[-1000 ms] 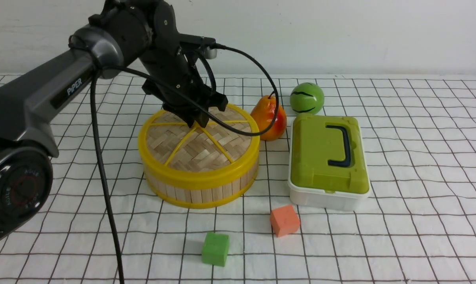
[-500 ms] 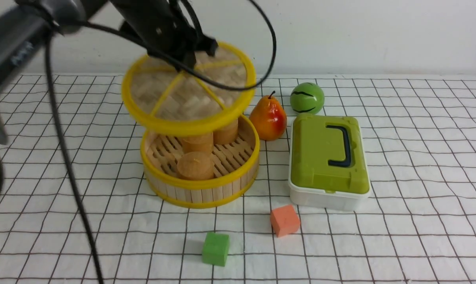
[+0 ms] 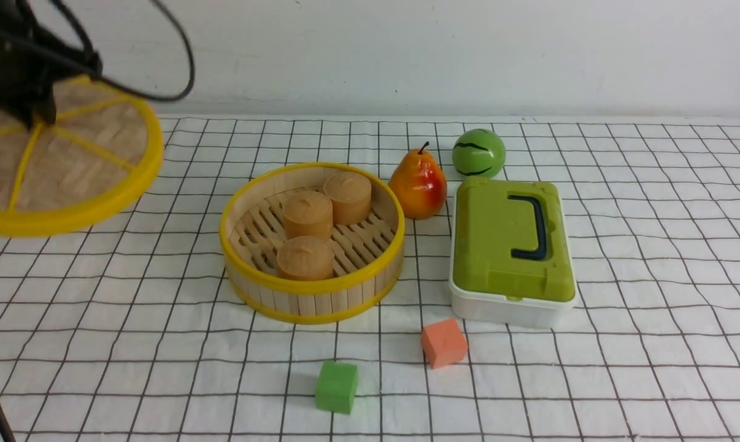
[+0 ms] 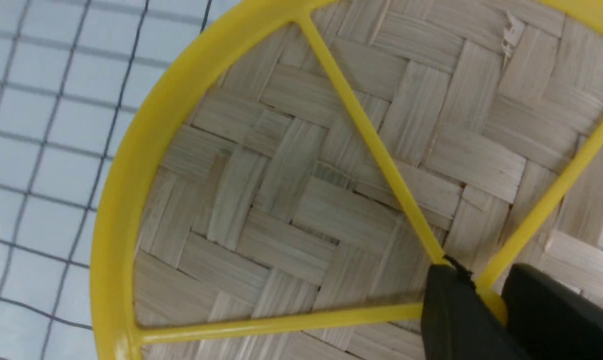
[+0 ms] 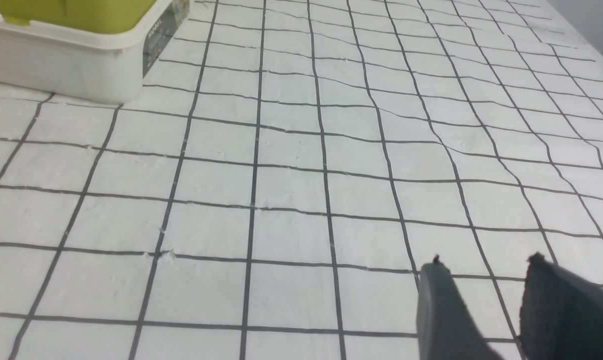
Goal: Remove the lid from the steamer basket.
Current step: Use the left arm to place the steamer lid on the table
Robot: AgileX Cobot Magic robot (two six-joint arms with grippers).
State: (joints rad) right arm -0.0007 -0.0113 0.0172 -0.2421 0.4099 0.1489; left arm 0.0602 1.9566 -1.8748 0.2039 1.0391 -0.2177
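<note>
As it carries all else, cloth: white fabric ruled with a dark grid [image 3: 652, 368].
Steamer basket: round shallow tub of pale wooden slats with yellow rims [image 3: 312, 285], upright and open-topped.
Lid: flat disc of woven bamboo with a thick yellow rim and spokes [image 3: 69, 178], well left of the basket, apart from it, held above the cloth and partly cut off by the frame edge.
Box: white rectangular tub with a green lid and black handle [image 3: 511, 239], just right of the basket.
Left gripper [image 4: 486, 295]: clamped on the lid's yellow spokes where they meet at the centre, one finger on each side.
Right gripper [image 5: 484, 280]: jaws apart, nothing between them, over bare cloth past the box.
Buns: three tan cylinders [image 3: 307, 213] on the basket's slatted floor.
Step in hand: the lid is off and, by my judgement, being carried aside.
Next move: probably lower the lid flat onto bare cloth left of the basket, then let go.
</note>
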